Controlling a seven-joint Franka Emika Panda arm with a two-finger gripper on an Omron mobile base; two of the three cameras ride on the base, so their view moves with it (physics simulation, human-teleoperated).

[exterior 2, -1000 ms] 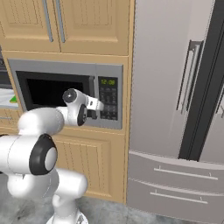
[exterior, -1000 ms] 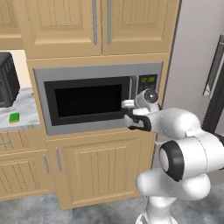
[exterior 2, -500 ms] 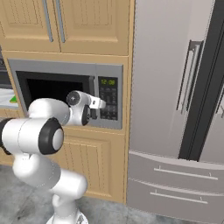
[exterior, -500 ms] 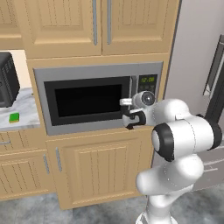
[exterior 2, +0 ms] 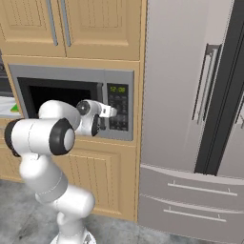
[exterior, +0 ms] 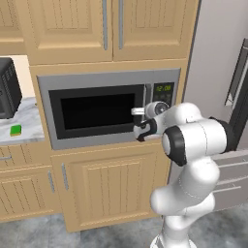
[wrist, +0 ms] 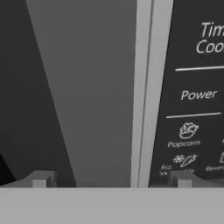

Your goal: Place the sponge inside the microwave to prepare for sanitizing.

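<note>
Two light grey fingertips (wrist: 41, 179) stand wide apart, holding nothing, as the gripper (wrist: 109, 181) faces the microwave (exterior: 92, 114) right at the seam between its closed door and the keypad panel (wrist: 192, 92). The sponge (exterior: 16, 130) lies well off to the left on the marble counter (exterior: 26, 127), just in front of the black toaster oven (exterior: 8, 88).

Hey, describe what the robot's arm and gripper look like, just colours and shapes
The arm is glossy white, built from rounded, bulbous segments joined by dark grey to black rings at the joints. Its base column is a stack of smooth white curves. The gripper is small, with a white body, a black band and a round dark disc on its side. Its finger tips look like blocky grey squares. No cables or markings show.
</note>
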